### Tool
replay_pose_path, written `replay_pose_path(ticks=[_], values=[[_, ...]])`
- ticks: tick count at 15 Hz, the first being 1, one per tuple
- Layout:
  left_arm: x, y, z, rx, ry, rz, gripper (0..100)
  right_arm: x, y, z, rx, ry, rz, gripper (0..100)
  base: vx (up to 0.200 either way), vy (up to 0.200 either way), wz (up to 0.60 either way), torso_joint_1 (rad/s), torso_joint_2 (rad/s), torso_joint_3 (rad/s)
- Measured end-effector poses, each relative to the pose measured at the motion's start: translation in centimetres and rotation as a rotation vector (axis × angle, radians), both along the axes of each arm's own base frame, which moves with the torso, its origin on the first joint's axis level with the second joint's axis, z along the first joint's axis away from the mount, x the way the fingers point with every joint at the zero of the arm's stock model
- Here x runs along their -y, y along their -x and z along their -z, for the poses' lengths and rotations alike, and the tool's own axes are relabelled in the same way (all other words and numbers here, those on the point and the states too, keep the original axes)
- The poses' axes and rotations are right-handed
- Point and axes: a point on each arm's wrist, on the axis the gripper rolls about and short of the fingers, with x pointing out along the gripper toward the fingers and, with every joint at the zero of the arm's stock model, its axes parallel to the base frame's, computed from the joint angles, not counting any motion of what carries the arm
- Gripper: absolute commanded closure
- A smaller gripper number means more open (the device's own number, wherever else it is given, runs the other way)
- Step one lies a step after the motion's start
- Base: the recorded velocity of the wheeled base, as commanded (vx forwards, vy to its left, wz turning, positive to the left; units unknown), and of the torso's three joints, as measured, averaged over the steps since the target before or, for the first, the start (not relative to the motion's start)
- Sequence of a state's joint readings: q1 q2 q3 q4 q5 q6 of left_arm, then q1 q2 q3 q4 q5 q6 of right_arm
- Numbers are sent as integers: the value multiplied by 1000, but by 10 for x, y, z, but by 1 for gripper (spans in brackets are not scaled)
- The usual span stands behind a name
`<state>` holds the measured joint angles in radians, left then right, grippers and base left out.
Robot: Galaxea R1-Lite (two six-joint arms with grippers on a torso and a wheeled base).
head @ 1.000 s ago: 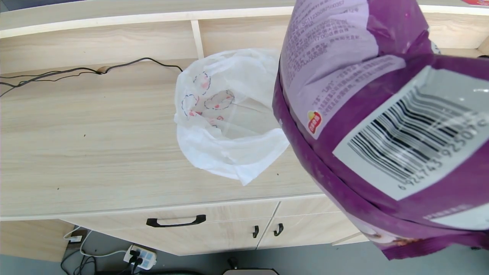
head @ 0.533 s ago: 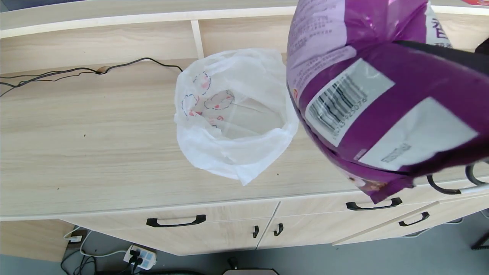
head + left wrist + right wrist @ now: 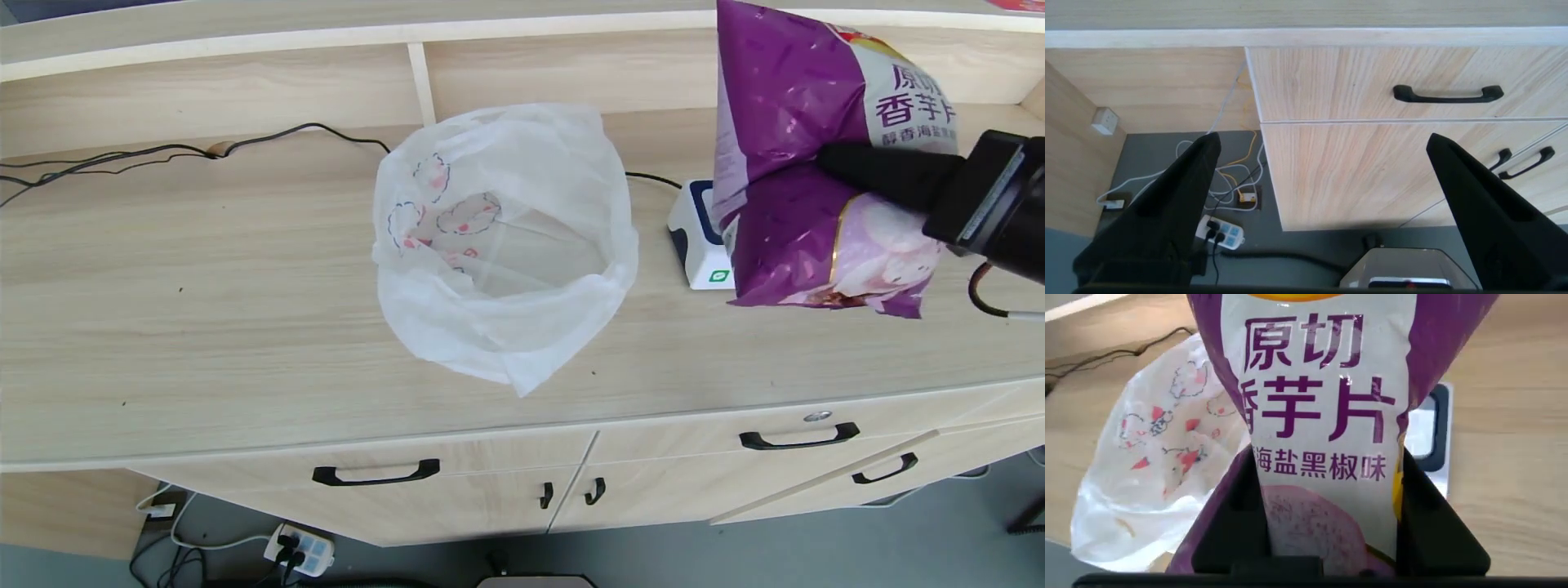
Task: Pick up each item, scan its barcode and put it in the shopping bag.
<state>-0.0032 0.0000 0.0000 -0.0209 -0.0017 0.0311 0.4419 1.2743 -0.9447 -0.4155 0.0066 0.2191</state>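
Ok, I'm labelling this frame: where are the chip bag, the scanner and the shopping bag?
chip bag [image 3: 784,245]: head view, lower purple front.
scanner [image 3: 691,249]: head view, white side face.
shopping bag [image 3: 433,327]: head view, near white wall.

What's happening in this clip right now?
The right gripper is shut on a purple snack bag and holds it upright over the white scanner on the wooden counter, so this looks like the scanning step. The white shopping bag stands open on the counter beside the scanner, on the robot's left of it. The snack bag has not gone in yet. The left gripper is open and holds nothing, down in front of the cabinet drawers.
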Motion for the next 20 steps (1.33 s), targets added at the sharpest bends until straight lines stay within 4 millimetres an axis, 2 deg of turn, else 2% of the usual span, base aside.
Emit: replay_pose_path(ticks=[4,8,11,13,20], values=[[0,0,0,0,0,0,0,6,-18,-13,102,189,146,100,0,0,0,0,0,0],[0,0,0,0,0,0,0,0,-37,-8,135,319,171,100,0,0,0,0,0,0],[0,0,0,0,0,0,0,-2,-53,-4,171,337,197,100,0,0,0,0,0,0],[0,0,0,0,0,0,0,5,-64,0,165,374,234,100,0,0,0,0,0,0],[0,0,0,0,0,0,0,8,-76,6,166,375,254,100,0,0,0,0,0,0]])
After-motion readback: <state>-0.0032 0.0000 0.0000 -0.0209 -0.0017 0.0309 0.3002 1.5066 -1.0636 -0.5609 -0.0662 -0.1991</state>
